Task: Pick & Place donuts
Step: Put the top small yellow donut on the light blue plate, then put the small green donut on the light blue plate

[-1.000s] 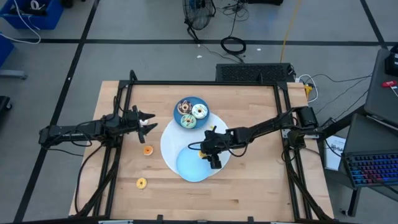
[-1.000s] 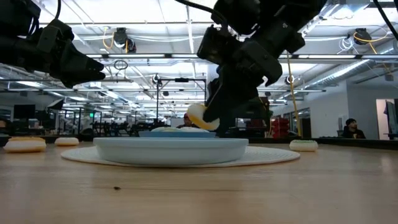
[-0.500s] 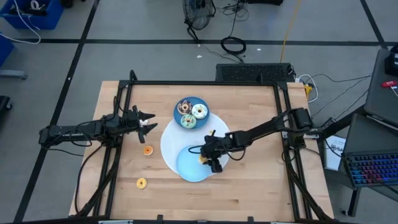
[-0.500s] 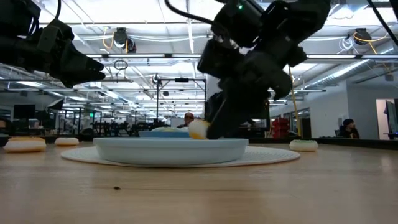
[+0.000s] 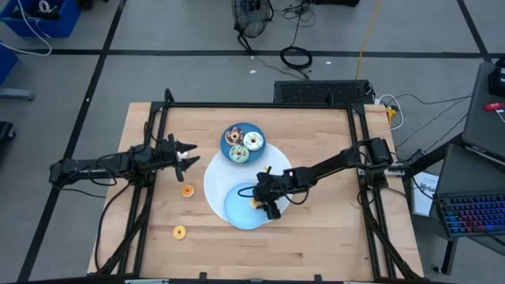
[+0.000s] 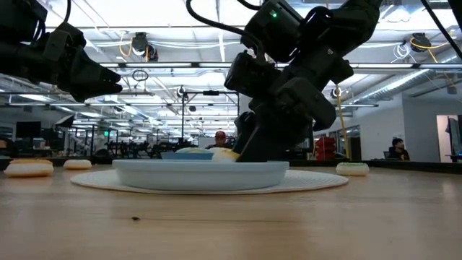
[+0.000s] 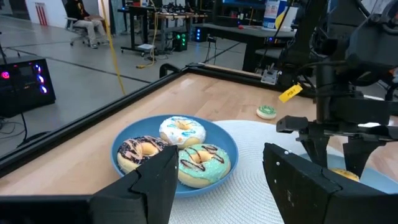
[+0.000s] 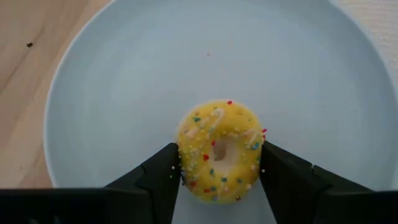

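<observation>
My right gripper [image 5: 263, 202] is low over the pale blue plate [image 5: 237, 213] and shut on a tiny yellow sprinkled donut [image 8: 219, 152]. In the low view that donut [image 6: 224, 154] sits at the height of the plate's rim. Three larger donuts, chocolate [image 7: 142, 152], white [image 7: 182, 131] and teal [image 7: 202, 160], lie on the darker blue plate [image 5: 254, 128]. Two tiny donuts, one orange and one yellow, lie flat on the wood. A tiny green one [image 7: 267, 112] lies beyond the white mat. My left gripper [image 5: 189, 158] hovers open, left of the darker plate. My right gripper pinches the yellow donut by its outer rim [image 8: 186, 163], one finger [image 8: 163, 174] on each side, coming from above and slanting down. The donut lies flat, hole up, low inside the pale blue plate. I cannot tell whether its underside touches the plate.
A round white mat [image 5: 211, 183] lies under the pale blue plate, and the darker plate sits at its far edge. A black frame [image 5: 260, 105] borders the tabletop. Bare wood [image 5: 316, 244] stretches along the near side. People sit in the room behind.
My right gripper has come down and a little toward the table's near-left, staying shut on the yellow donut. The donut has sunk from above the pale blue plate's rim to rim height inside it.
</observation>
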{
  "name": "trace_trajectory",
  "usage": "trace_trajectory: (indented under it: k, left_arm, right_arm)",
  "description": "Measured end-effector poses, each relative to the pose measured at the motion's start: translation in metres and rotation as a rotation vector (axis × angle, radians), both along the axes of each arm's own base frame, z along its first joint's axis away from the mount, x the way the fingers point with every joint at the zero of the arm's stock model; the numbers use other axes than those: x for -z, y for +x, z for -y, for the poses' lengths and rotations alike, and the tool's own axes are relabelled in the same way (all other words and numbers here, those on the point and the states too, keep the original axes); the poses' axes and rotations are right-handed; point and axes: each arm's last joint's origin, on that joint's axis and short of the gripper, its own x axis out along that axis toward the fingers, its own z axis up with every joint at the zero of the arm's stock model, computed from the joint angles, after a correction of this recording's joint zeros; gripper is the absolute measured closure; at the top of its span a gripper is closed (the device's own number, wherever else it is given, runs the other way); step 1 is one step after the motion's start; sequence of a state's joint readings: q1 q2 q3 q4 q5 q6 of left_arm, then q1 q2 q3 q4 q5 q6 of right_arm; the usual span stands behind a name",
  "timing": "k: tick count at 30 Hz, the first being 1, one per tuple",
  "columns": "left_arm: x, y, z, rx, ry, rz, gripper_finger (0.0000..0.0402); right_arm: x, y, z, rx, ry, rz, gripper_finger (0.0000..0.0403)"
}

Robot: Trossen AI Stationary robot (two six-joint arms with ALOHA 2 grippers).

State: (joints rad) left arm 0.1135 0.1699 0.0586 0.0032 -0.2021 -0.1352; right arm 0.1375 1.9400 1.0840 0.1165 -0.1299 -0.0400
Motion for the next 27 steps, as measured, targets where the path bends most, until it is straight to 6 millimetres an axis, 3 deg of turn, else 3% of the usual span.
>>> trace_trajectory:
  k: [8, 14, 21, 27]
  left_arm:
    - [0.0, 0.0, 0.0, 0.0, 0.0, 0.0, 0.0167]
    - [0.0, 0.0, 0.0, 0.0, 0.0, 0.0, 0.0167]
    - [0.0, 0.0, 0.0, 0.0, 0.0, 0.0, 0.0167]
    - [0.0, 0.0, 0.0, 0.0, 0.0, 0.001, 0.0167]
  right_arm:
    - [-0.007, 0.0, 0.0, -0.002, -0.003, 0.024, 0.0121]
    - [-0.038, -0.008, 0.003, 0.048, -0.051, 0.066, 0.0093]
    - [-0.071, -0.043, 0.015, 0.223, -0.226, -0.082, 0.0103]
    - [-0.08, -0.08, 0.027, 0.377, -0.287, -0.334, 0.0112]
